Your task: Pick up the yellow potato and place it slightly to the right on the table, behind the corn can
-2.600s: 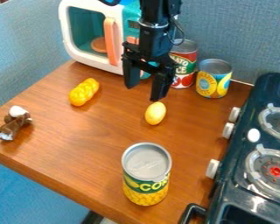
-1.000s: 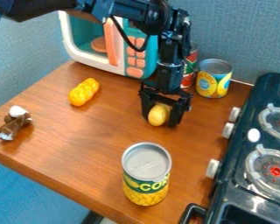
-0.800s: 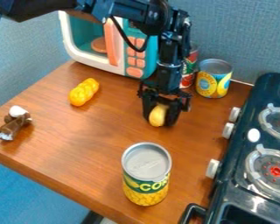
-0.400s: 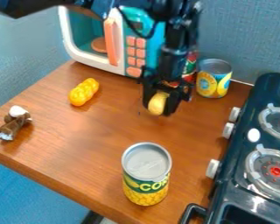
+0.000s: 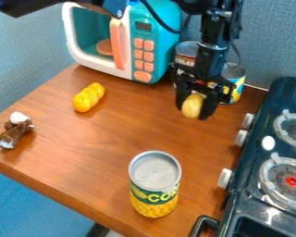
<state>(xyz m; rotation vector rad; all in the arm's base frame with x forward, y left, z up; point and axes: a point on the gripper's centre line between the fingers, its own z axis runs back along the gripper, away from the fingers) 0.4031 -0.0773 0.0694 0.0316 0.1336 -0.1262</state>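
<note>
Brown wooden tabletop, blue fabric partition behind. Black two-finger gripper is closed down on the smooth yellow egg-shaped toy, a finger either side, gap only as wide as the toy. Grasp looks good

Status, my read: pick done, toy looks clear of the wood. Set-down and release not done, target spot can't be told from here

Around the gripper, as seen from camera: teal-and-white toy microwave behind left, red-labelled metal can and blue-and-yellow metal can just behind, both partly covered by it. Black toy stove to its right. Yellow-and-green corn can upright, nearer camera, slightly left. Bumpy yellow plastic toy well off left, brown-and-white toy further left

Delta vs 0.4 s ago: gripper and egg-shaped toy went right together, slightly up in view. Microwave front less blocked, blue-and-yellow can more blocked, red-labelled can's lid now showing. Grip looks unchanged, loose items haven't moved
</note>
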